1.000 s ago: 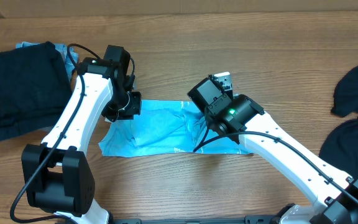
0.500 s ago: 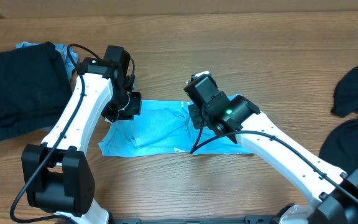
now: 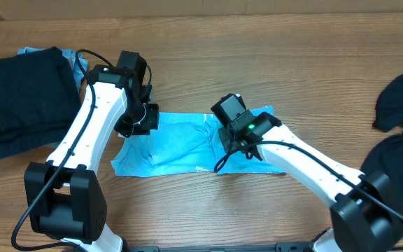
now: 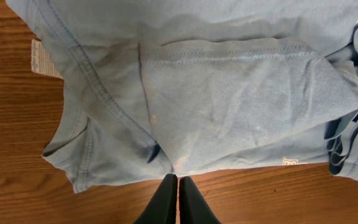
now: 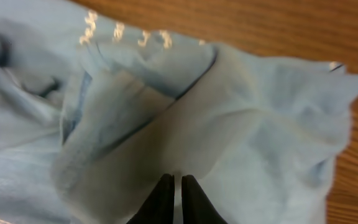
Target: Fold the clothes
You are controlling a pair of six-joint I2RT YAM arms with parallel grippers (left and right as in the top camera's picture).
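A light blue shirt (image 3: pixel 173 143) lies partly folded and wrinkled at the table's middle. My left gripper (image 3: pixel 137 120) sits at its far left edge. In the left wrist view (image 4: pixel 178 179) its fingers are shut, their tips above the hem of the shirt (image 4: pixel 229 81) where a folded flap ends. My right gripper (image 3: pixel 232 131) is low over the shirt's right part. In the right wrist view (image 5: pixel 174 180) its fingers are shut above a raised fold of the shirt (image 5: pixel 272 124).
A pile of folded black clothes (image 3: pixel 19 98) lies at the far left, with a blue piece (image 3: pixel 30 50) under it. Loose black garments (image 3: pixel 397 105) lie at the right edge. Bare wood surrounds the shirt.
My right gripper swung left over the shirt, then came down and towards the front. The shirt's far right corner now shows. The left arm has not moved.
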